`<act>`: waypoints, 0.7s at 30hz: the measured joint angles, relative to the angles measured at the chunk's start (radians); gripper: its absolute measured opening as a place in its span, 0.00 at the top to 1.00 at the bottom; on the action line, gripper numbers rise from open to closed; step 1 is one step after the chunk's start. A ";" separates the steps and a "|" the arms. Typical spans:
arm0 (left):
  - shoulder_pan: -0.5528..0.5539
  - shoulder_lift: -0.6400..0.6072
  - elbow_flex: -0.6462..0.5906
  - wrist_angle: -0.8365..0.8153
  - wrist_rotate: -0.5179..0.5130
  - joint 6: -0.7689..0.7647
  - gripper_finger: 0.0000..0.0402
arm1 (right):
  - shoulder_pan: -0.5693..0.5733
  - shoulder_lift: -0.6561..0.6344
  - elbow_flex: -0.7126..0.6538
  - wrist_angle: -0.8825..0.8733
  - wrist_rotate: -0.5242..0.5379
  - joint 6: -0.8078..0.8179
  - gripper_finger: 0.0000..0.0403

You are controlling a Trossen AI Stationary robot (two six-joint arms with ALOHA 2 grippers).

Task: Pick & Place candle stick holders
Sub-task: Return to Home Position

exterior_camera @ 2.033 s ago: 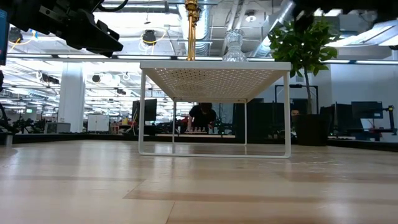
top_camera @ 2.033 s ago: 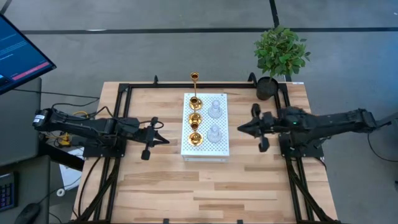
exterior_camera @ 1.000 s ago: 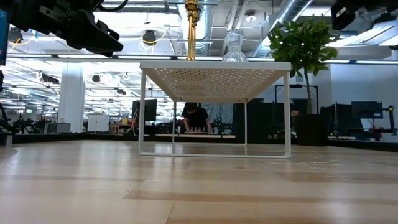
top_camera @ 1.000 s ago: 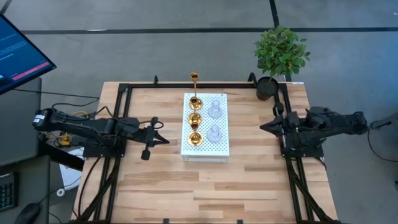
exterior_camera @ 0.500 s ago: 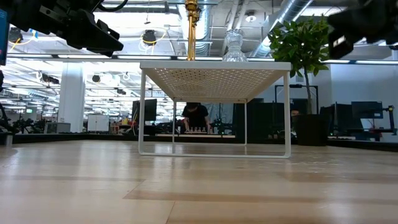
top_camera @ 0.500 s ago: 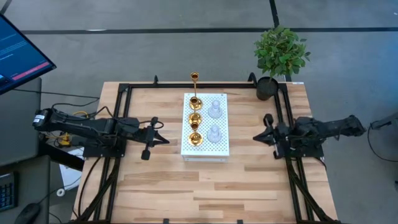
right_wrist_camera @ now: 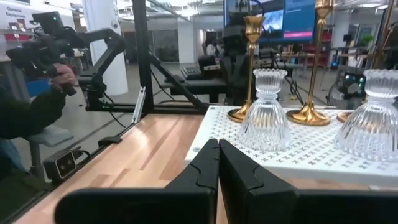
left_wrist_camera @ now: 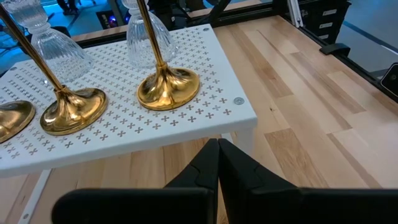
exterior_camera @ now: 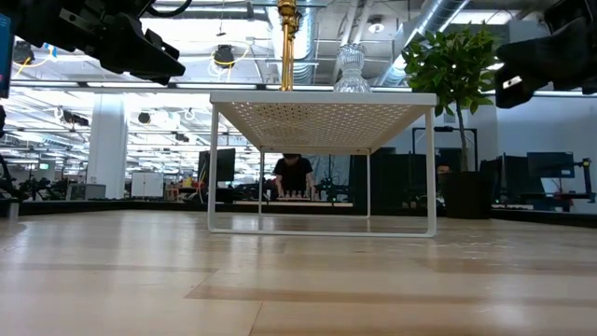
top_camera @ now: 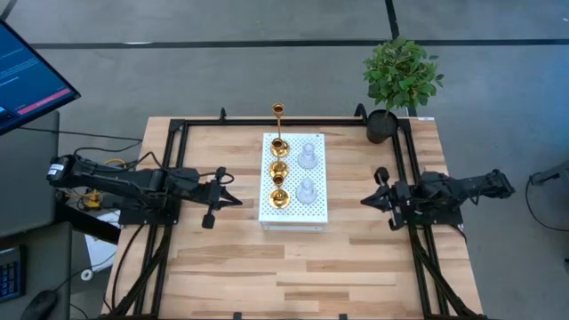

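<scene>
The left gripper (top_camera: 235, 199) hangs over the table (top_camera: 267, 267), near the left side of the shelf (top_camera: 293, 218) and level with its near half. Its fingers (left_wrist_camera: 199, 174) are pressed together, holding nothing. The right gripper (top_camera: 364, 201) is level with the same half, farther off the shelf's right side. Its fingers (right_wrist_camera: 199, 171) are also closed and empty.

The shelf's long axis runs near to far. All five holders stand upright on it, stems vertical and cups up. Three gold holders (top_camera: 279, 167) form a row along that axis on the left side, with the tall one (top_camera: 278, 112) farthest. Two glass holders (top_camera: 307, 189) form a parallel row on the right side.

A plant (top_camera: 402, 71) stands at the table's far right corner.
</scene>
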 joint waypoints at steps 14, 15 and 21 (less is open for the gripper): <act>0.000 0.132 0.000 0.026 0.000 -0.003 0.98 | 0.000 -0.004 -0.024 -0.026 -0.026 -0.068 1.00; 0.000 0.151 0.000 0.043 0.000 -0.003 0.98 | 0.000 -0.004 -0.024 -0.027 -0.026 -0.084 1.00; 0.000 0.235 0.000 0.155 0.000 -0.021 0.98 | -0.008 -0.004 -0.024 -0.027 -0.025 -0.103 1.00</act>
